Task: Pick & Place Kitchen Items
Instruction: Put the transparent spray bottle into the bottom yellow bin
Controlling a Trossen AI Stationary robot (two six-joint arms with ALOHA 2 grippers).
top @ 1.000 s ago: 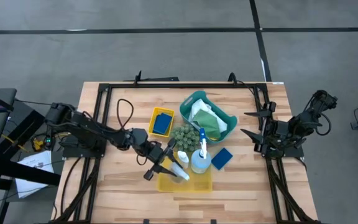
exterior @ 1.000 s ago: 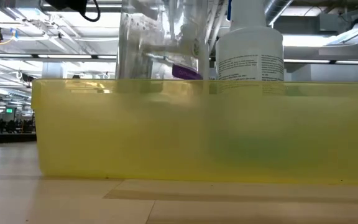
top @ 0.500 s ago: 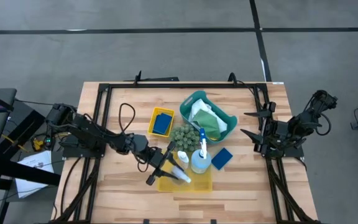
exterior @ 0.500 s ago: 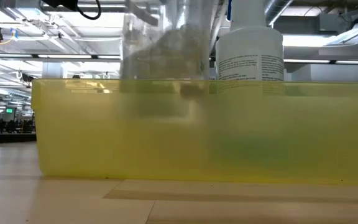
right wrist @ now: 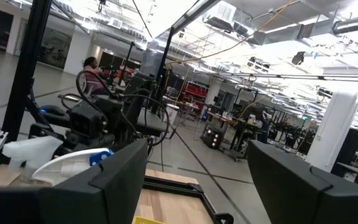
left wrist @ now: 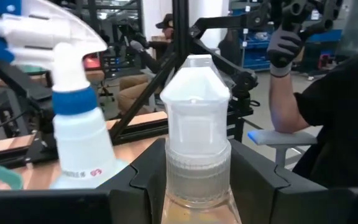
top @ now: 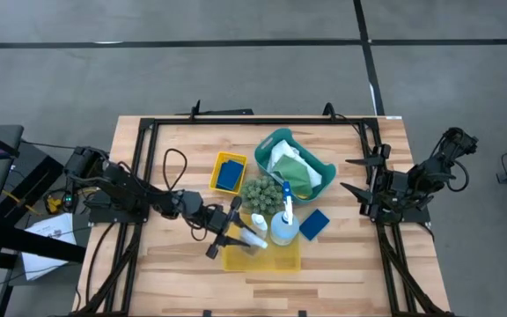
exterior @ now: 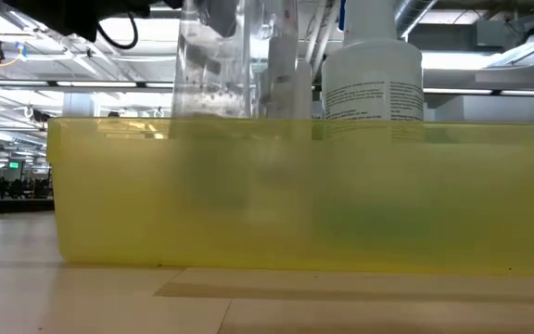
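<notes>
The left hand [top: 236, 236] pinches a small clear bottle [left wrist: 194, 146] with a white cap, one finger on each side of its neck, holding it upright over the yellow bin [top: 262, 257] near the table's front edge. Just beside it stands a white spray bottle [top: 283, 224] with a blue collar, and a blue sponge [top: 313, 224] lies just beyond that. Another blue sponge [top: 230, 175] sits in a second yellow bin [top: 218, 161] toward the middle. The right hand [top: 352, 176] waits at the table's right edge, fingers spread.
</notes>
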